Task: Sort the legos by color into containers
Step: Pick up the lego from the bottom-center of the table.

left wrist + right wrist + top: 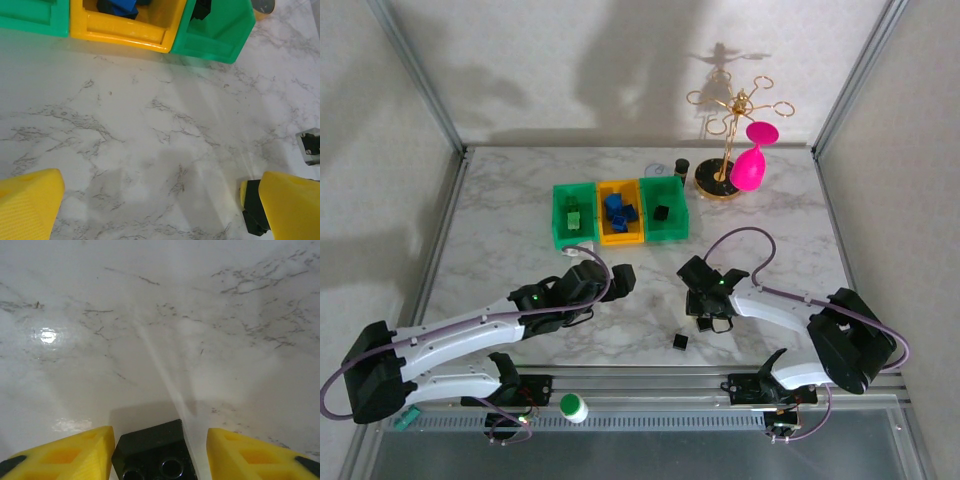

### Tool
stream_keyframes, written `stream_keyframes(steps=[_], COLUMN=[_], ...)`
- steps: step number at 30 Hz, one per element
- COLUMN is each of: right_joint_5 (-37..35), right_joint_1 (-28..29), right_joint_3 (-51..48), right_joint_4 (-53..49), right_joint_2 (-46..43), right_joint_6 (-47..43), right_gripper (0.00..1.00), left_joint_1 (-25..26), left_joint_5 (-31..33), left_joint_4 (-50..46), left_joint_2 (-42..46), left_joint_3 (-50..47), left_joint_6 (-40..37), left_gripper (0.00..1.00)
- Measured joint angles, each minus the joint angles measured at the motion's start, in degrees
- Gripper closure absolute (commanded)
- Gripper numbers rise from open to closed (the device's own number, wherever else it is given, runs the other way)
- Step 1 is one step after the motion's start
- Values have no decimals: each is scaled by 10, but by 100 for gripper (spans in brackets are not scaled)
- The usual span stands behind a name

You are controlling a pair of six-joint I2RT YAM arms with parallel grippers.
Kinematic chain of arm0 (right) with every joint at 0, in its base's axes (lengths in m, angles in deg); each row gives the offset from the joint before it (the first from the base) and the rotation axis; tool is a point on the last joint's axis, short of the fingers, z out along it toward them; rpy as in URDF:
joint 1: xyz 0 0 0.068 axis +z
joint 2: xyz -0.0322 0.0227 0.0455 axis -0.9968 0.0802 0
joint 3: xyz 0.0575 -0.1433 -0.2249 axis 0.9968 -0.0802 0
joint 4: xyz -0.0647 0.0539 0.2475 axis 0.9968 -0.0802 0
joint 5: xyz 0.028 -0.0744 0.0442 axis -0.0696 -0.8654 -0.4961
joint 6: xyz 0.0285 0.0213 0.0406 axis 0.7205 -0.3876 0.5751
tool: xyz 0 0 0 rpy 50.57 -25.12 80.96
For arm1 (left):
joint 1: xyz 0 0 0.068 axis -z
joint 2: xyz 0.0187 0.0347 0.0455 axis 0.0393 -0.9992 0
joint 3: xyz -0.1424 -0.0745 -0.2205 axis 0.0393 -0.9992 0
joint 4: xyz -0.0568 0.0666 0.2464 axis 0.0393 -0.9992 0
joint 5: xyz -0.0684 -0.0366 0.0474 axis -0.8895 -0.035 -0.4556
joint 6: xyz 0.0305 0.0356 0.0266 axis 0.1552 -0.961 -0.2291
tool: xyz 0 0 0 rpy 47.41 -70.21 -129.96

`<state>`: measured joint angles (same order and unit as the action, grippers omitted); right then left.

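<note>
My left gripper [620, 281] hangs over the middle of the table [500, 250], its jaws spread wide with nothing between them but bare marble. My right gripper [160, 452] is down at the surface towards the near edge, and a black lego [150, 447] sits between its fingers [65, 452]. One finger looks to touch the brick, while a strip of marble shows between the brick and the other finger, so these jaws stand apart and are not clamped on it. A second black lego [679, 342] lies loose just beside that gripper, closer to the near edge. The three containers stand side by side in a row towards the far edge. The left green bin [563, 239] holds a green brick [574, 218], the yellow bin [622, 240] holds blue bricks [618, 208], and the right green bin [670, 235] holds a black brick [662, 212].
</note>
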<state>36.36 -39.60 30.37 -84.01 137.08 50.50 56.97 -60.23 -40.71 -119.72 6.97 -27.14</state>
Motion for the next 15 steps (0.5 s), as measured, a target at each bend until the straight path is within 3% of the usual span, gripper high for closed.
stream_keyframes(steps=[15], right_joint_5=[-12], right_joint_1=[4], right_joint_3=[0], right_joint_4=[0], right_joint_2=[5], right_joint_6=[1], right_gripper=[64], left_joint_1=[0], left_joint_5=[0], left_joint_4=[0], left_joint_2=[-12], left_joint_3=[0], left_joint_6=[0], left_gripper=[0])
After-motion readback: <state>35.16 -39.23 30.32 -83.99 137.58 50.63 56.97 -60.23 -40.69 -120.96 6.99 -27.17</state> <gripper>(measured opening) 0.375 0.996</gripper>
